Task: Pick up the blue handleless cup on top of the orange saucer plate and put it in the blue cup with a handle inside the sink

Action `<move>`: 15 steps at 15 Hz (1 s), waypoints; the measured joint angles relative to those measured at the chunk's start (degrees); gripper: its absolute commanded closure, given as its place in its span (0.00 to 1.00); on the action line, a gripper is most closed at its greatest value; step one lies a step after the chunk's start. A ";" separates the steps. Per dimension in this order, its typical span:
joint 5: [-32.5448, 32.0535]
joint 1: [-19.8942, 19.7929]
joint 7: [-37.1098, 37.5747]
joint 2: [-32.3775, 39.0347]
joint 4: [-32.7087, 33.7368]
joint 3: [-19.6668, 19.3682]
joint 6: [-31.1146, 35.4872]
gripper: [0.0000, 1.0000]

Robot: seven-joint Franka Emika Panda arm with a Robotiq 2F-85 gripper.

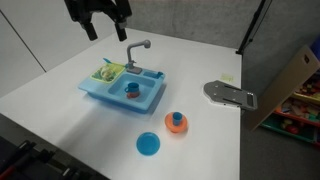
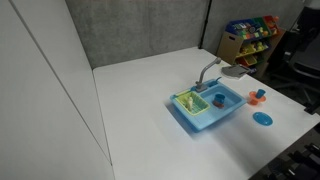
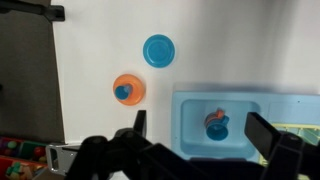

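Note:
The blue handleless cup (image 1: 175, 118) stands on the orange saucer plate (image 1: 177, 125) on the white table; both show in the wrist view, cup (image 3: 123, 91) on saucer (image 3: 134, 88), and in an exterior view (image 2: 258, 96). The light blue sink (image 1: 108, 92) holds the blue cup with a handle (image 1: 131, 91), which shows an orange-red patch (image 3: 215, 125). My gripper (image 1: 105, 22) hangs high above the back of the table, open and empty; its fingers frame the sink in the wrist view (image 3: 205, 135).
A flat blue round plate (image 1: 148, 144) lies near the table's front edge, also in the wrist view (image 3: 158, 49). The sink's other compartment holds green-yellow toys (image 1: 106, 71). A grey faucet (image 1: 137, 50) rises behind the sink. A grey metal fixture (image 1: 230, 94) sits at the table's side.

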 measured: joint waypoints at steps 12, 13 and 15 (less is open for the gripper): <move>8.07 -5.57 11.32 19.54 9.40 -4.55 8.63 0.00; 9.13 -5.99 11.39 21.05 9.57 -4.97 9.94 0.00; 10.75 -6.73 11.55 24.04 9.86 -5.72 12.32 0.00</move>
